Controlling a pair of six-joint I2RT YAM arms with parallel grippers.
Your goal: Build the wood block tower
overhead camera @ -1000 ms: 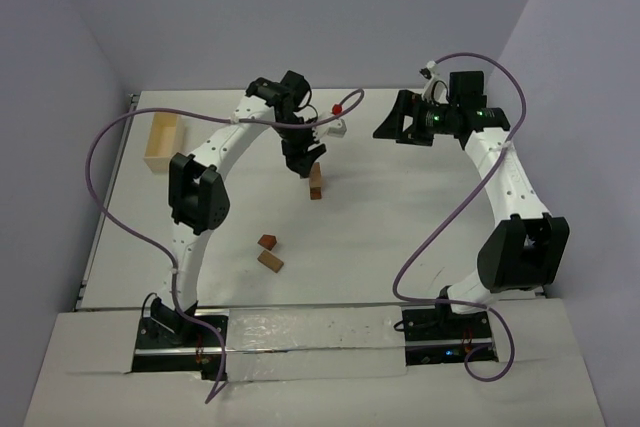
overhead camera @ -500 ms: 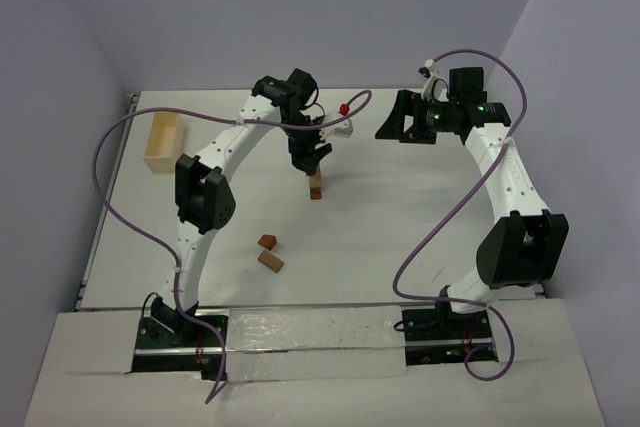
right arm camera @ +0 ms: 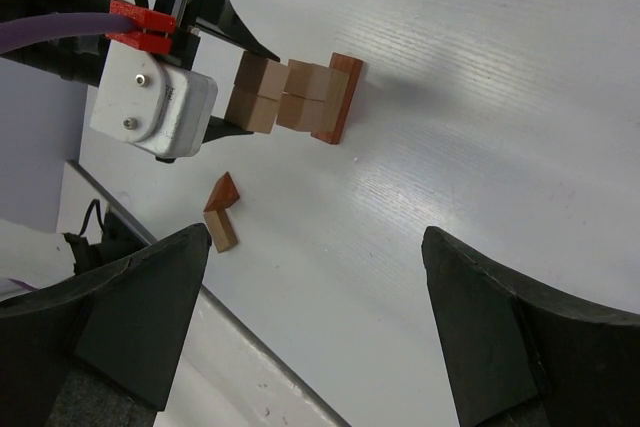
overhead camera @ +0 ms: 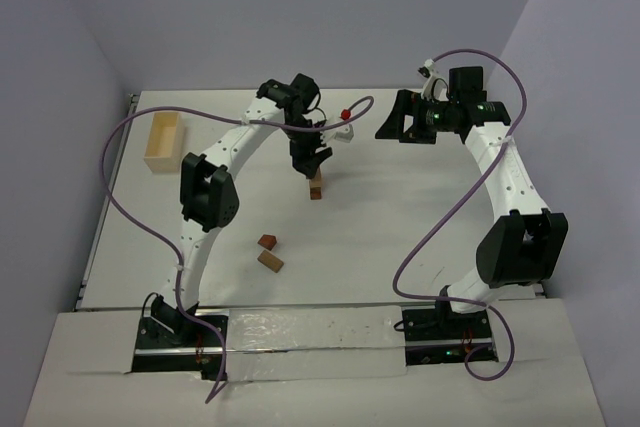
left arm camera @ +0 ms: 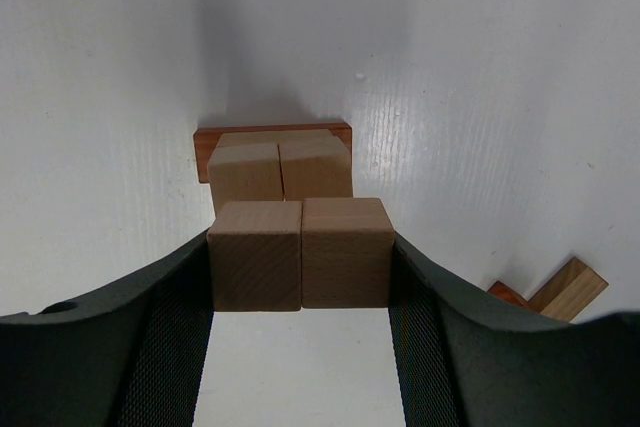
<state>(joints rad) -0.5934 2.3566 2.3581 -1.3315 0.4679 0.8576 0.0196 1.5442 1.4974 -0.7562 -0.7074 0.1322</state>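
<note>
The tower (overhead camera: 316, 188) stands mid-table: a reddish-brown brick (left arm camera: 205, 149) at the bottom with two tan cubes (left arm camera: 280, 169) side by side on it. My left gripper (overhead camera: 312, 160) hangs straight over it, shut on another pair of tan wood blocks (left arm camera: 300, 253) held side by side between its fingers (left arm camera: 170, 347). In the right wrist view that held pair (right arm camera: 255, 93) lies right against the cubes below. Two loose wood blocks, one reddish (overhead camera: 267, 242) and one tan (overhead camera: 270, 261), lie nearer the arm bases. My right gripper (overhead camera: 400, 125) hovers open and empty at the back right.
A pale wooden box (overhead camera: 163, 141) sits at the far left of the table. The loose blocks also show at the right edge of the left wrist view, tan (left arm camera: 568, 287), and in the right wrist view, reddish (right arm camera: 222, 192). Purple cables loop over both arms.
The left gripper has shifted slightly right over the tower, still holding its two cubes. The right arm has barely moved.
</note>
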